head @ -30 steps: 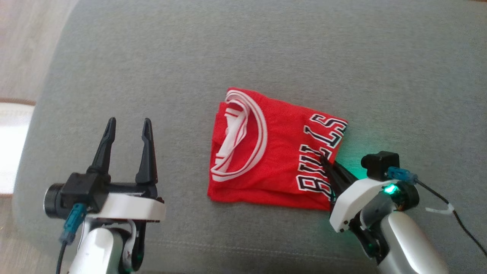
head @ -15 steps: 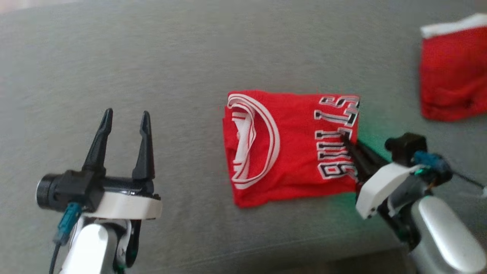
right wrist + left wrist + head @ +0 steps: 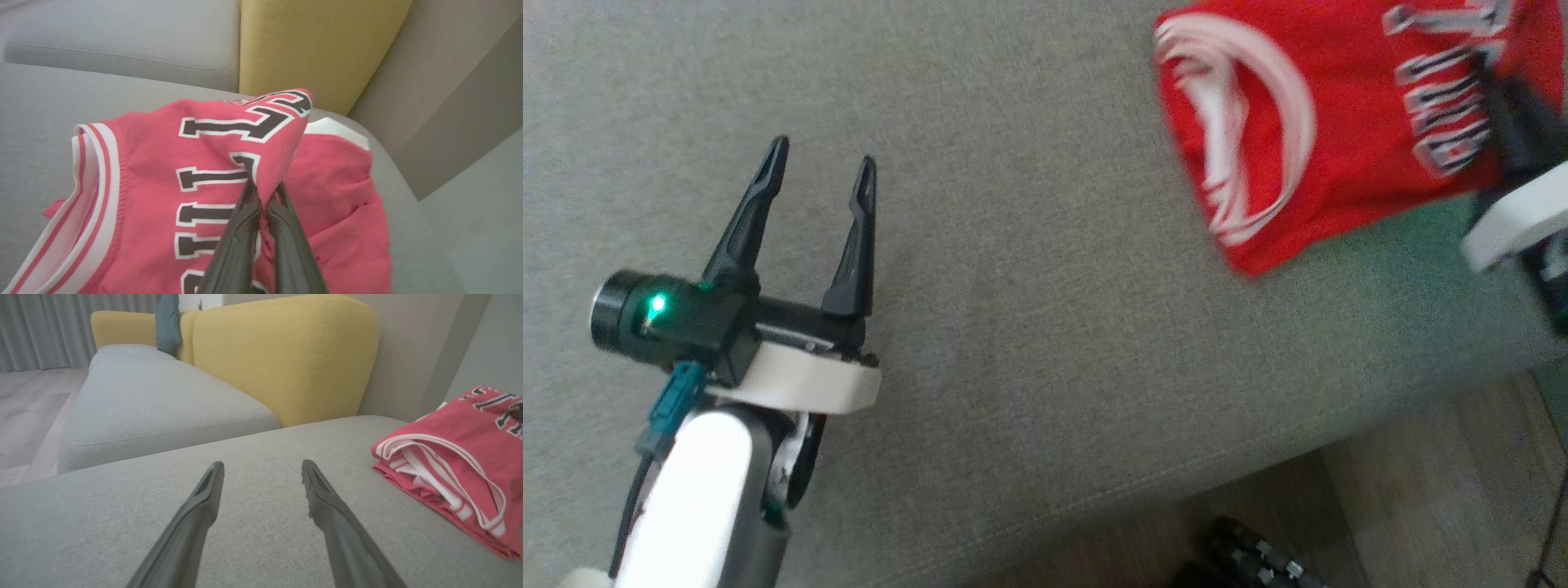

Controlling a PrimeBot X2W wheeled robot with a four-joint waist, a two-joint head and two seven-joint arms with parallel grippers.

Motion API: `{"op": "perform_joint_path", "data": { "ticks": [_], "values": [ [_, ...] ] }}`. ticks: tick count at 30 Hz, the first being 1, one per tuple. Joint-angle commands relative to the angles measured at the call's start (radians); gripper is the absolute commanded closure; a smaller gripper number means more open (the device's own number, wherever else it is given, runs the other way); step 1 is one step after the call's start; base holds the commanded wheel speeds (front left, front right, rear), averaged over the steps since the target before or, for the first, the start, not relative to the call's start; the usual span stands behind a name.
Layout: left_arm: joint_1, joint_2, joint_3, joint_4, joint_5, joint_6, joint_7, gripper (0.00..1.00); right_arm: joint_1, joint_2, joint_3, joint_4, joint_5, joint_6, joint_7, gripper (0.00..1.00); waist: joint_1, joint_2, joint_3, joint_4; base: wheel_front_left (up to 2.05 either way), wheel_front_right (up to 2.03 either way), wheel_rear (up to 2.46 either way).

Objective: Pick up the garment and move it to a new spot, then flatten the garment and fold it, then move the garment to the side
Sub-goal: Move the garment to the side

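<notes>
Sofa: grey seat cushion (image 3: 1029,343) under both arms; yellow backrest (image 3: 286,355) behind it; wooden floor (image 3: 1421,490) along its front edge
Jersey (image 3: 1347,139): red with white trim and dark letters; folded; on the cushion at the robot's right; lettered edge lifted
Right pincer (image 3: 264,188): clenched on the jersey's lettered edge
Left pincer (image 3: 825,152): released; empty; hovering above bare cushion, well apart from the jersey

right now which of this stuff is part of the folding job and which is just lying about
Job: jersey, right pincer shut on it, open left pincer, grey seat.
Lying about: other red garment, yellow backrest, teal pillow, curtain.
</notes>
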Motion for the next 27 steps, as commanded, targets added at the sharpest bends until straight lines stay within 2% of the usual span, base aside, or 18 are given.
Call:
{"op": "perform_joint_path", "data": {
  "ticks": [1, 3, 6, 12, 18, 19, 20, 21, 27],
  "values": [
    [-0.044, 0.018, 0.019, -0.044, 0.01, -0.005, 0.006, 0.0, -0.021, -0.045, -0.015, -0.023, -0.006, 0.004, -0.012, 1.0, -0.0002, 0.0, 0.044, -0.019, 0.0, 0.0, 0.0],
    [-0.072, 0.026, 0.005, -0.055, 0.022, -0.014, 0.02, 0.0, -0.052, -0.087, -0.065, -0.017, -0.014, 0.004, -0.02, 1.0, -0.0002, 0.0, 0.078, -0.02, 0.0, 0.0, 0.0],
    [-0.098, 0.034, -0.005, -0.072, 0.034, -0.022, 0.032, 0.0, -0.064, -0.098, -0.123, -0.028, -0.017, 0.004, -0.024, 1.0, -0.0002, 0.0, 0.108, -0.025, 0.0, 0.0, 0.0],
    [-0.139, 0.05, -0.015, -0.109, 0.054, -0.028, 0.049, 0.0, -0.066, -0.079, -0.223, -0.04, -0.033, 0.004, -0.02, 1.0, -0.0002, 0.0, 0.147, -0.036, 0.0, 0.0, 0.0],
    [-0.18, 0.056, -0.035, -0.132, 0.07, -0.039, 0.059, 0.0, -0.086, -0.052, -0.301, 0.027, -0.085, 0.004, -0.046, 1.0, -0.0002, 0.0, 0.171, -0.035, 0.0, 0.0, 0.0],
    [-0.186, 0.055, -0.039, -0.134, 0.071, -0.041, 0.06, 0.0, -0.091, -0.047, -0.312, 0.044, -0.099, 0.004, -0.052, 0.88, -0.0002, 0.0, 0.174, -0.034, 0.0, 0.0, 0.0],
    [-0.192, 0.053, -0.043, -0.134, 0.071, -0.042, 0.061, 0.0, -0.097, -0.042, -0.32, 0.058, -0.114, 0.004, -0.063, 0.58, -0.0002, 0.0, 0.177, -0.033, 0.0, 0.0, 0.0],
    [-0.197, 0.051, -0.046, -0.135, 0.072, -0.042, 0.061, 0.0, -0.104, -0.035, -0.327, 0.071, -0.125, 0.004, -0.078, 0.0, -0.0002, 0.0, 0.179, -0.032, 0.0, 0.0, 0.0],
    [-0.211, 0.042, -0.058, -0.127, 0.069, -0.042, 0.054, 0.0, -0.143, -0.007, -0.374, 0.154, -0.186, 0.004, -0.145, 0.0, -0.0002, 0.0, 0.185, -0.025, 0.0, 0.0, 0.0]
  ]
}}
